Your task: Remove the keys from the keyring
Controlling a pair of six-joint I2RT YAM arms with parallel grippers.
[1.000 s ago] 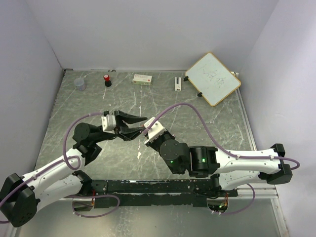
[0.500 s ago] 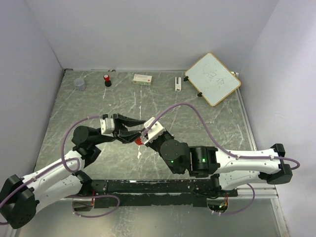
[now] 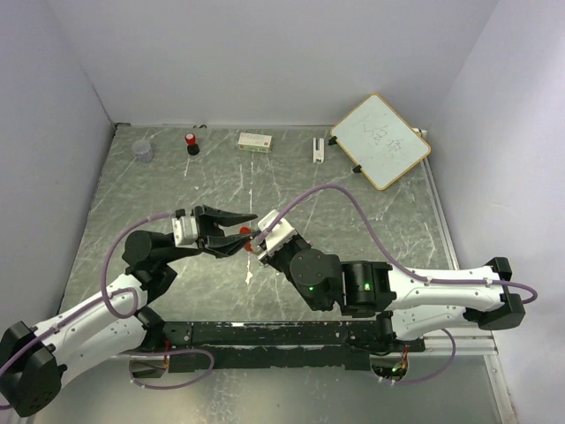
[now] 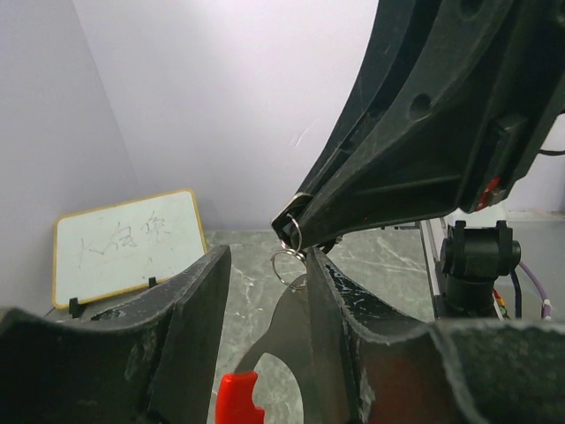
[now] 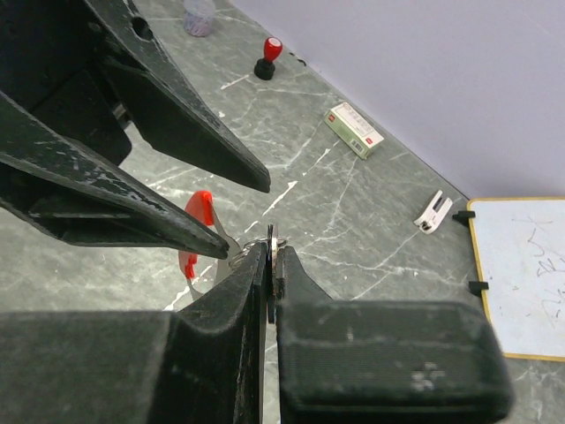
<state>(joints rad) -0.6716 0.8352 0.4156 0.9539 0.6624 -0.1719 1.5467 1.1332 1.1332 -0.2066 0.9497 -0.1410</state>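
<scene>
Over the middle of the table my right gripper [image 3: 259, 233] [image 5: 271, 249] is shut on the keyring [image 5: 274, 235], which stands edge-on between its jaws. From it a smaller wire ring [image 4: 284, 265] hangs, carrying a flat silver-grey metal piece [image 4: 291, 340] with a red plastic part [image 4: 237, 397] [image 5: 196, 219]. My left gripper [image 3: 249, 227] [image 4: 267, 256] is open, its fingers on either side of that piece. The piece lies against the right-hand finger [image 4: 340, 300]. Jagged keys do not show plainly; the fingers hide whatever else hangs there.
Along the back edge stand a clear cup [image 3: 143, 150], a red-handled black stamp [image 3: 192, 143], a small box [image 3: 254, 140] and a white clip [image 3: 318, 148]. A framed whiteboard [image 3: 381, 141] lies at the back right. White walls close in three sides.
My left arm has drawn back to the left and slightly nearer. The red part of the metal piece now shows between the two grippers. The right arm has barely moved.
</scene>
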